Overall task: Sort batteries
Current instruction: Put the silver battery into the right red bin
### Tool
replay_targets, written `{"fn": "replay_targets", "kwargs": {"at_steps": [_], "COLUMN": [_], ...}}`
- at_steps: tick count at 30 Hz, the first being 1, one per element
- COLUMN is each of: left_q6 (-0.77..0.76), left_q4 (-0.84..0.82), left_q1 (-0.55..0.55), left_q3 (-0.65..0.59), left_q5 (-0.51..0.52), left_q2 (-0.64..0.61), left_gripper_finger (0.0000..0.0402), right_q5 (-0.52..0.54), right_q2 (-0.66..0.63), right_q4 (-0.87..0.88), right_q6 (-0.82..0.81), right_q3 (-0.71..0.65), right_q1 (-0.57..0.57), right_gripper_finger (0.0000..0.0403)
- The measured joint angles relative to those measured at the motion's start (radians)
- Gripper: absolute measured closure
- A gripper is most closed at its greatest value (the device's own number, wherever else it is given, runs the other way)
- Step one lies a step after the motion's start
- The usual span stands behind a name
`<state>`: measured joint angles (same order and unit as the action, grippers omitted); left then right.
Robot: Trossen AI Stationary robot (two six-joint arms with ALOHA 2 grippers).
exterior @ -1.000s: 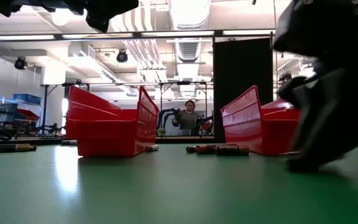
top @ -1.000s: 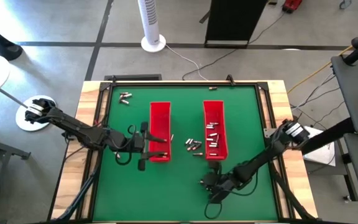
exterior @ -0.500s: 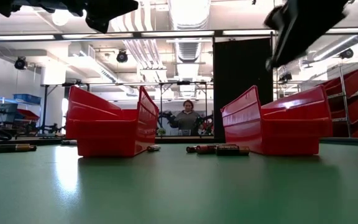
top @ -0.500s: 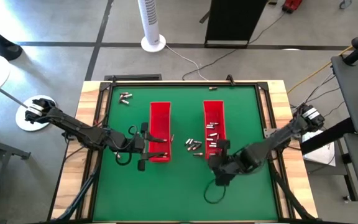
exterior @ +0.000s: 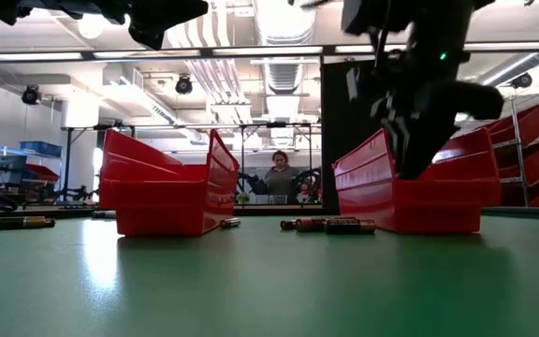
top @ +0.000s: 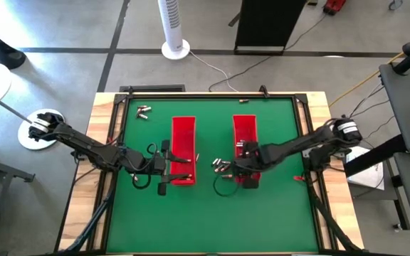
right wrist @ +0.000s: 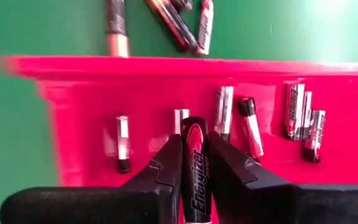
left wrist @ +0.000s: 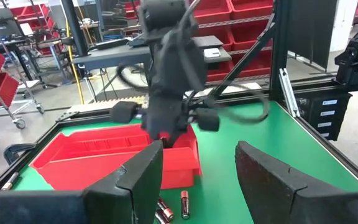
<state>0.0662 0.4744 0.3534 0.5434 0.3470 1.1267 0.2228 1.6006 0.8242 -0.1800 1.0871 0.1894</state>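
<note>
The right gripper (top: 246, 165) is hanging over the near end of the right red tray (top: 245, 126), its fingers (right wrist: 166, 171) pinching one black-and-red battery (right wrist: 194, 163) upright between them, the cell's free end aimed down into the tray. Several batteries (right wrist: 248, 124) are already lying on that tray's floor, and a small cluster of loose batteries (top: 221, 166) is sitting on the green table (top: 276, 213) between the two trays. A further group (top: 143, 111) is lying near the far left corner, well apart from everything else. The left gripper (top: 164, 169) is waiting high above the left red tray (top: 183, 128) with its jaws standing apart and holding nothing. Judging by the pose, the step in hand is the drop: it is likely best done by keeping the battery centred between the tray's long walls, lowering until it is close to the floor, then letting go so it is landing flat rather than bouncing out. Aiming for the bare patch beside the cells already there should be keeping it from rolling onto them. In the room beyond the table a person (exterior: 279, 180) is standing far off.
</note>
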Motion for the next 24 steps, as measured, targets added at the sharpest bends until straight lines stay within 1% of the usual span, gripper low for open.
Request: {"fn": "replay_targets", "kwargs": {"at_steps": [5, 9, 17, 24], "left_q6": [0.0, 0.0, 0.0, 0.0], "left_q4": [-0.003, -0.003, -0.009, -0.011], "left_q1": [0.0, 0.0, 0.0, 0.0], "left_q3": [0.0, 0.0, 0.0, 0.0], "left_q5": [0.0, 0.001, 0.002, 0.002], "left_q2": [0.0, -0.001, -0.001, -0.001], "left_gripper_finger": [0.0221, 0.0221, 0.0221, 0.0221], "right_q5": [-0.031, -0.076, -0.074, -0.069], "right_q2": [0.033, 0.055, 0.108, 0.126], "right_q4": [-0.025, -0.062, -0.071, -0.075], "right_q6": [0.07, 0.112, 0.126, 0.128], "right_q3": [0.0, -0.003, -0.008, -0.012], "right_q1": [-0.058, -0.09, -0.123, -0.126], "right_gripper_finger": [0.0353, 0.0353, 0.0353, 0.0324]}}
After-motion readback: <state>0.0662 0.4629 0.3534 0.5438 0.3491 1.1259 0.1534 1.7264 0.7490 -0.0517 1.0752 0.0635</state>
